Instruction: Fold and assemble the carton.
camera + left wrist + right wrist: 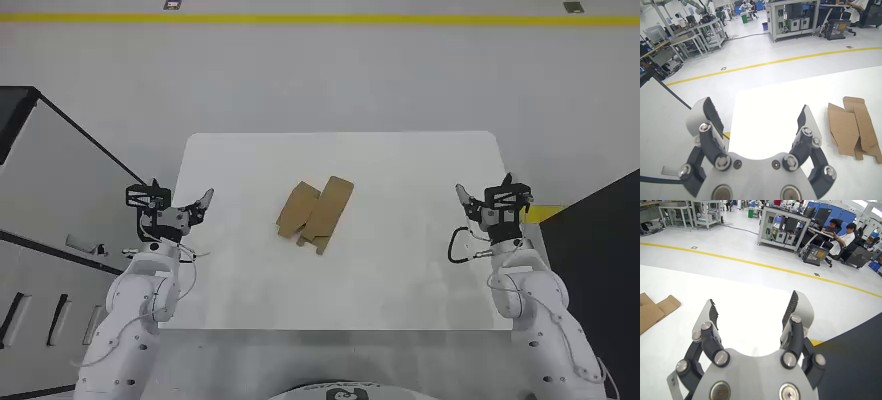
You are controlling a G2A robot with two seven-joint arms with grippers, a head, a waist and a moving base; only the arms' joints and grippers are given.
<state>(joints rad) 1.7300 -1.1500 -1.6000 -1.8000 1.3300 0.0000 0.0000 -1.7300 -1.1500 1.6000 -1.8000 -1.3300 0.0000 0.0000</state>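
Mid-table (pixel 400 290): carton (pixel 315 213) flat, unfolded, well apart from both arms. Left gripper (pixel 755 103) & right gripper (pixel 752 297) spread wide, empty. Risk as we see it: thin card slides on pinch, creases off-score.

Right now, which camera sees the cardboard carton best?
The top view: the whole carton lies flat in the middle of the table. The left wrist view shows its flaps closer, one corner cut off at the edge. The right wrist view catches just one end.

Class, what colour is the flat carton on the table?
Plain brown carton; clearest in the left wrist view.
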